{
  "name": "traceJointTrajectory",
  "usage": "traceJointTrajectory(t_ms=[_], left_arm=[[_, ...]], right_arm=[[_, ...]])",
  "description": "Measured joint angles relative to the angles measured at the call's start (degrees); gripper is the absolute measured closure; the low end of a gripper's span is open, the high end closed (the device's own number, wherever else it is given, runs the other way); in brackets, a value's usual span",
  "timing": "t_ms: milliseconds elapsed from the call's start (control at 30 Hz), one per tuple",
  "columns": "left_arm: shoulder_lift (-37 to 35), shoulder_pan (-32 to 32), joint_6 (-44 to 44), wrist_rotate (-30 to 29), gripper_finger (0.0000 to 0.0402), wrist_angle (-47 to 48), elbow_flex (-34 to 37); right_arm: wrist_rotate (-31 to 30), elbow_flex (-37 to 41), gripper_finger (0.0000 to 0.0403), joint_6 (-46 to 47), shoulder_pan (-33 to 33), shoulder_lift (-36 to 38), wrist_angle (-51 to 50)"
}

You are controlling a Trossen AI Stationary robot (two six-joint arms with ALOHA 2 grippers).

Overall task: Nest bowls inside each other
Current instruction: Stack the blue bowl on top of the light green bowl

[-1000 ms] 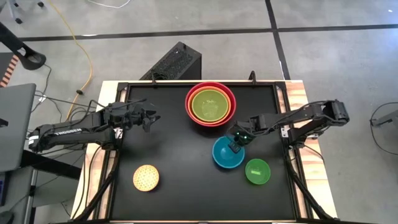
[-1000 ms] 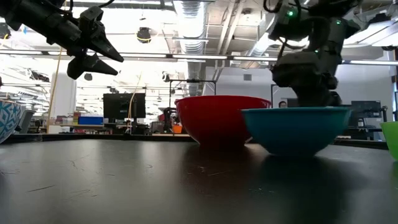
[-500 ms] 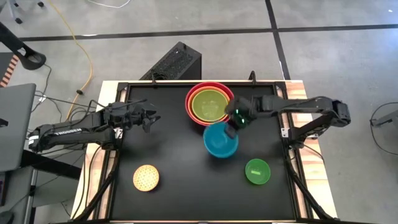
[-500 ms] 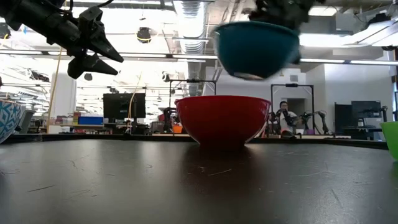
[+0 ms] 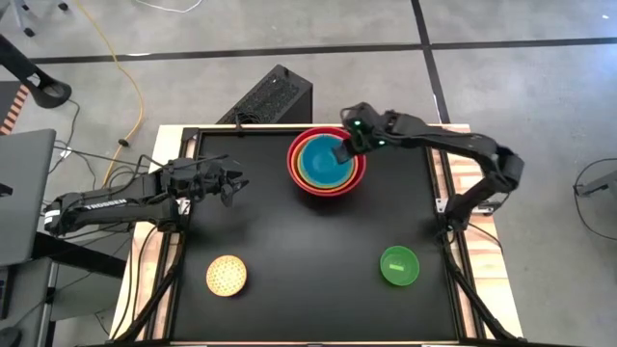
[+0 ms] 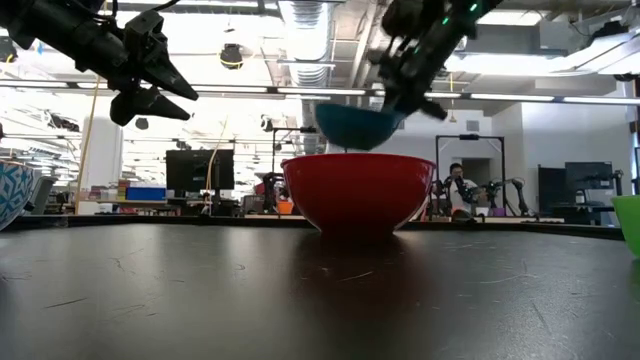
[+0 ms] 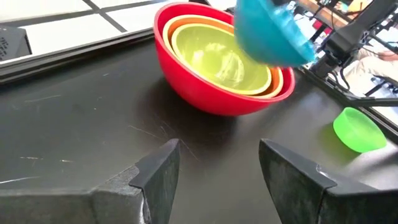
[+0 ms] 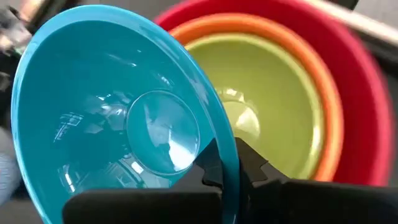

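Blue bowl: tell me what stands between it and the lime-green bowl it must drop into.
Nothing visible. The right tool holds the blue bowl by its rim, tilted in the air above the stack; the lime-green bowl below is open and empty.

Six bowls sit in the scene: one red (image 5: pixel 353 179), one orange (image 7: pixel 278 84), one lime-green (image 7: pixel 217 59), one blue (image 5: pixel 319 160), one small speckled yellow (image 5: pixel 227 276) and one small bright green (image 5: pixel 399 265). Two robot arms reach over one black table (image 5: pixel 299 251).
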State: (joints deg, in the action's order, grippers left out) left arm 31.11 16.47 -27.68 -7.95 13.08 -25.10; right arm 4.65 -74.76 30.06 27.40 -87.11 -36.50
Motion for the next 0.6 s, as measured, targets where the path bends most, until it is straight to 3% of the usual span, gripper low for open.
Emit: traceJointTrajectory(t_ms=[300, 600], left_arm=[[0.0, 0.0, 0.0, 0.1, 0.0191, 0.8, 0.0], [0.0, 0.0, 0.0, 0.1, 0.0191, 1.6, 0.0]], right_arm=[[-1.8, 0.0, 0.0386, 2.5, 2.8, -6.9, 2.2], [-4.0, 0.0, 0.0386, 3.2, 3.8, -8.9, 2.7]])
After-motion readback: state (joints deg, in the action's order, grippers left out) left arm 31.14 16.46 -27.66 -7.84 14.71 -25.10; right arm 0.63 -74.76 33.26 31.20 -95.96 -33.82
